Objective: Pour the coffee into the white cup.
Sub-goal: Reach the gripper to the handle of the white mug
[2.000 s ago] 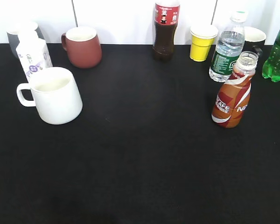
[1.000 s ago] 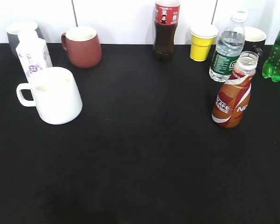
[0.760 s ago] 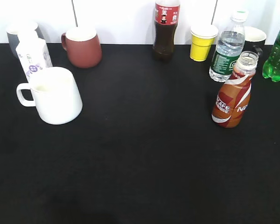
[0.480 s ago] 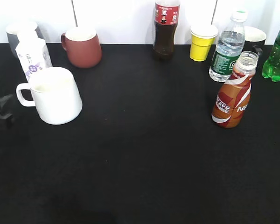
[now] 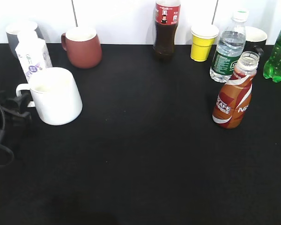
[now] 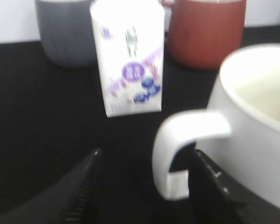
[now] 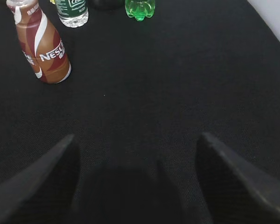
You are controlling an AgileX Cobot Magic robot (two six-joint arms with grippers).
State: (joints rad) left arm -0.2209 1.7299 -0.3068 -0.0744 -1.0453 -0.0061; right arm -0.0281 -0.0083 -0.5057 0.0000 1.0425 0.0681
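A: Starting nearest us, where do we stand on the left side?

B: Our left hand [image 6: 144, 186] hovers a little above the table [image 5: 145, 164] with its fingers spread apart, gripping nothing. In the left wrist view the handle of the white cup [image 6: 252, 116] stands in the gap between the fingers, nearer the right one, at about one o'clock from the hand's middle. In the exterior view that same hand [image 5: 19, 108] is just beside the handle at the table's left edge.

A: And the right hand?

B: The right hand [image 7: 135, 177] is also released, fingers wide, holding nothing. It does not show in the exterior view.

A: So where does the coffee lie from it?

B: The coffee [image 7: 41, 44] stands upright, long axis vertical, at about eleven o'clock from the right hand and well apart from it. In the exterior view the coffee [image 5: 234, 91] is on the right of the table, its neck uncapped as far as we can tell, far from the white cup [image 5: 54, 96].

A: Which arm should take the bottle?

B: We judge the right arm, being far nearer. It would have to go forward and left. Farther back, the water bottle [image 5: 228, 49] stands close behind the coffee, so we would approach from the near side.
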